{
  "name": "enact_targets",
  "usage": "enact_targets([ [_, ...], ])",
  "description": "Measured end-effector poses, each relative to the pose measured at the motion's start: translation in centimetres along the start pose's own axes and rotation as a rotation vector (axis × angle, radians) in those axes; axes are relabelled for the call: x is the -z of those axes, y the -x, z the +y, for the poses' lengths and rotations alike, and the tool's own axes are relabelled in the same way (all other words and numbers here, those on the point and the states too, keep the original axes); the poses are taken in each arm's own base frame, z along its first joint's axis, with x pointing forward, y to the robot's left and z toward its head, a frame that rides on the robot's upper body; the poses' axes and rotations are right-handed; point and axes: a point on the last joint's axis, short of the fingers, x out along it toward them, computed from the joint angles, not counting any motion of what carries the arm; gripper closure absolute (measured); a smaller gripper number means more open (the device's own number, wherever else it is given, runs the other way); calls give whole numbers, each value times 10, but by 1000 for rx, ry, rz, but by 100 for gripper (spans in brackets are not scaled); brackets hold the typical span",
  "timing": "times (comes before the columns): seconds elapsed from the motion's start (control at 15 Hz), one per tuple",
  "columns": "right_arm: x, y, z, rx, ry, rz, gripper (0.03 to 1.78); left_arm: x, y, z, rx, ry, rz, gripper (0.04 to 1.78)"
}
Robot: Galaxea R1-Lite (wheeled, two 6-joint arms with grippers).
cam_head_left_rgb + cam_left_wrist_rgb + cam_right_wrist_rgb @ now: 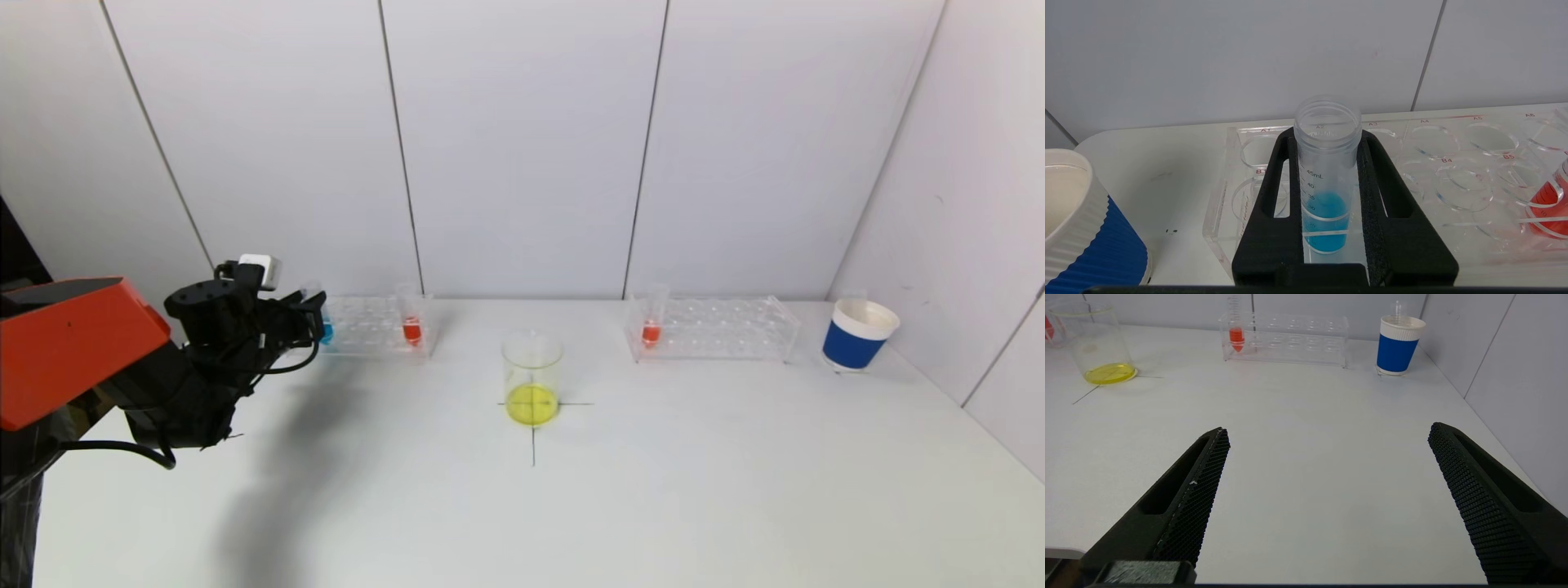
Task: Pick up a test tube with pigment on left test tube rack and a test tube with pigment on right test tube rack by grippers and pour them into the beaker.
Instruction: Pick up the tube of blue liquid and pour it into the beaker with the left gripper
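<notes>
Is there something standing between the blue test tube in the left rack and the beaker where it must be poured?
Yes. The orange test tube stands at the left rack's other end, roughly between the blue test tube, held by the left gripper, and the beaker.

Blue tube (1326,220); yellow beaker (532,403); blue-white cup (857,335).

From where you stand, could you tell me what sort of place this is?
Probably a mock chemistry bench: clear plastic test tube racks holding tubes of coloured pigment, and a glass beaker with yellow liquid on a white table.
</notes>
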Motion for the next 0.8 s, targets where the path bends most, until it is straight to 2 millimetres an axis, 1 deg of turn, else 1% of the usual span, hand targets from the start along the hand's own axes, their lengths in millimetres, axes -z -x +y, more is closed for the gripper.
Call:
enact_targets([
  [0.2, 0, 0, 0, 0, 0, 0, 4, -1, 0, 0, 0, 0, -2, 140],
  [0.4, 0, 0, 0, 0, 0, 0, 4, -7, 1, 0, -1, -1, -11, 140],
  [0.67, 0, 0, 0, 0, 0, 0, 4, -19, 4, 0, -1, -1, -19, 140],
  [0.8, 0, 0, 0, 0, 0, -1, 4, -28, 5, 0, -1, -3, -29, 140],
])
